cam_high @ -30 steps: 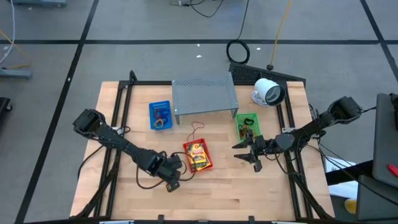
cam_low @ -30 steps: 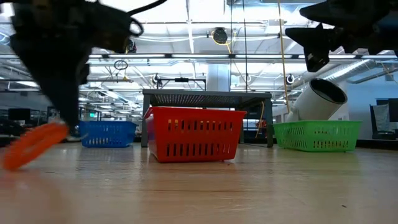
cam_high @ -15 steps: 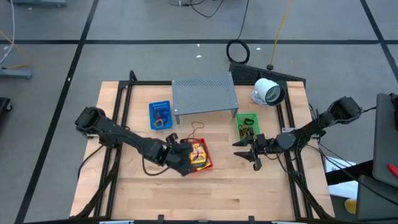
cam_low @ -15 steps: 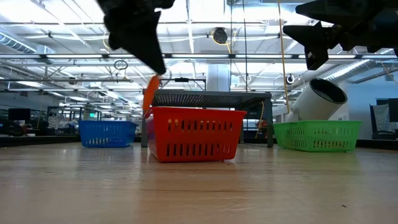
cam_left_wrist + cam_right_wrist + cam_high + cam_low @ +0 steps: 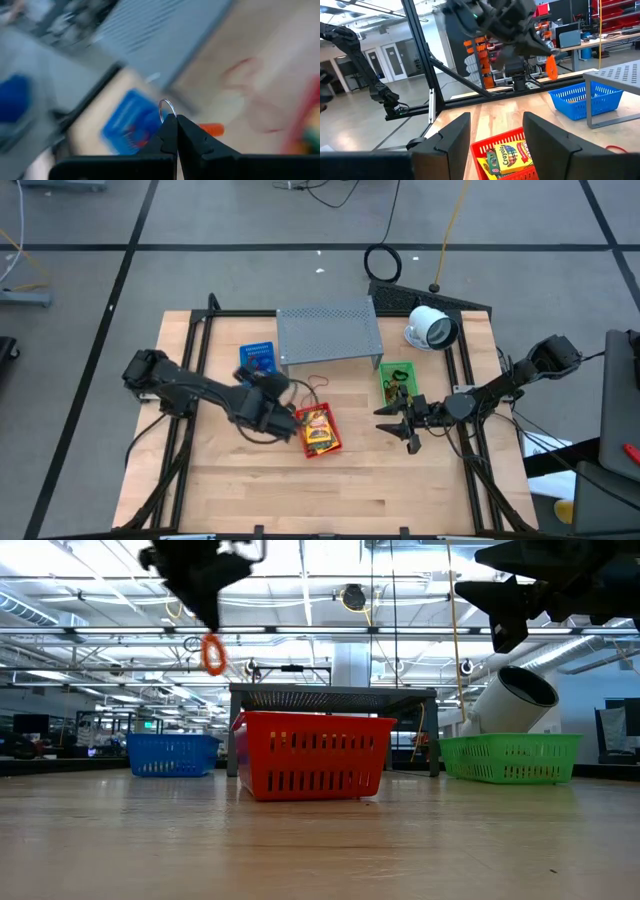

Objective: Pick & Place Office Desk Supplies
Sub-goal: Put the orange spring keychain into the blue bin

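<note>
Your left gripper (image 5: 208, 618) is pinched tight on an orange wrist-coil key ring, which dangles below the fingertips well above the table (image 5: 400, 490), between the blue basket (image 5: 258, 364) and the red basket (image 5: 318, 430). You can see crayon packets (image 5: 507, 156) lying in the red basket. Your right gripper (image 5: 398, 425) hangs with fingers spread and nothing in them, just in front of the green basket (image 5: 398, 380), beside the grey perforated shelf (image 5: 328, 330)
</note>
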### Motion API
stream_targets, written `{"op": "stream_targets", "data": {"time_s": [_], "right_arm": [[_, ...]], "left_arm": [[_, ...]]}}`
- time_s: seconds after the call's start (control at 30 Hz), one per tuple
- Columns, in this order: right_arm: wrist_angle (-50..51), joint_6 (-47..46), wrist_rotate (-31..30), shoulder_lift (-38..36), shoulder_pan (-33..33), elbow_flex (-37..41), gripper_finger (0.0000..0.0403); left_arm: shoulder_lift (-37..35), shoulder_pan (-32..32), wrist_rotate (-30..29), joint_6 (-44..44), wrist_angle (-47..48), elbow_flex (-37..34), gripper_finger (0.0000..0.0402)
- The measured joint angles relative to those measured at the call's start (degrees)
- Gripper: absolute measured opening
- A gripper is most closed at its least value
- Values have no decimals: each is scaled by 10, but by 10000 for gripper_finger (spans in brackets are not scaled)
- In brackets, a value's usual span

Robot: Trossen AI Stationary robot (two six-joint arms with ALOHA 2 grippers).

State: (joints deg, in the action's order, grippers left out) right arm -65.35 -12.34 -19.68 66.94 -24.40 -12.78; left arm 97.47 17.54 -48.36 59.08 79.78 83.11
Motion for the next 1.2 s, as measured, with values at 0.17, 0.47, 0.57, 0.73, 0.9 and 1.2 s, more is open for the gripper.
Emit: {"op": "stream_targets", "data": {"time_s": [0.17, 0.47, 0.57, 0.73, 0.9, 1.2], "right_arm": [[0, 0, 0, 0, 0, 0, 171], [5, -4, 0, 0, 0, 0, 171], [5, -4, 0, 0, 0, 0, 171], [5, -3, 0, 0, 0, 0, 171], [5, -3, 0, 0, 0, 0, 171], [9, -2, 0, 0, 0, 0, 171]], "left_arm": [[-4, -19, 3, 64, 99, -6, 1], [-77, -72, -4, 30, 82, -46, 1], [-109, -91, 2, 16, 60, -80, 1], [-169, -121, 30, -51, -65, -166, 1], [-203, -157, 57, -138, -181, -243, 6], [-204, -235, 70, -185, -245, -295, 10]]}}
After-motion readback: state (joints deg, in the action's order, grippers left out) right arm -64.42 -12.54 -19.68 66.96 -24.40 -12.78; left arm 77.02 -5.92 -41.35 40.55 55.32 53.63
